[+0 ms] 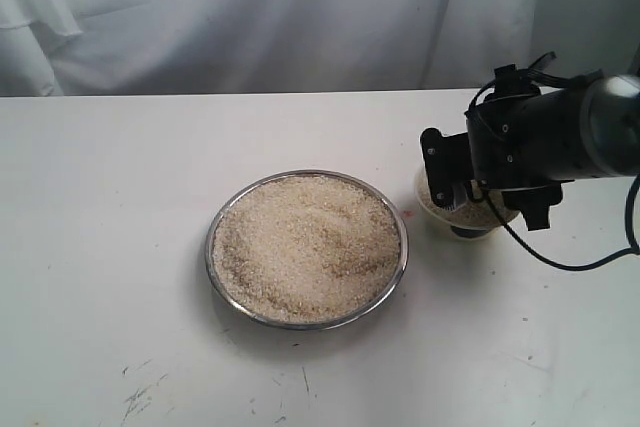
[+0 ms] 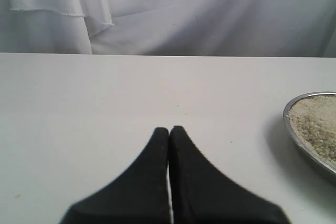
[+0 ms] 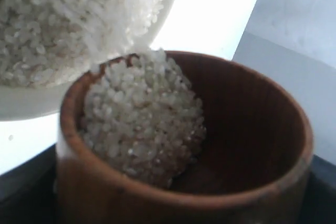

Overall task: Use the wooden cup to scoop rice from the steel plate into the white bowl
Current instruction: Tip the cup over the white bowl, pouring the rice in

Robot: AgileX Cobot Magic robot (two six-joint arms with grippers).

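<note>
The steel plate (image 1: 212, 247) sits mid-table, heaped with rice (image 1: 305, 245); its edge (image 2: 294, 129) also shows in the left wrist view. My right gripper (image 1: 447, 179) hangs over the white bowl (image 1: 432, 205), hiding most of it. In the right wrist view the wooden cup (image 3: 184, 195) is held tilted, its lip against the bowl's rim (image 3: 31, 106). Rice in the cup (image 3: 142, 124) slides toward the rice in the bowl (image 3: 63, 19). The right fingers show dark on both sides of the cup. My left gripper (image 2: 169, 129) is shut and empty over bare table, left of the plate.
A white cloth backdrop (image 1: 250, 17) hangs behind the table's far edge. A black cable (image 1: 560, 265) loops under the right arm. The white tabletop (image 1: 100, 247) has faint scuff marks near its front edge.
</note>
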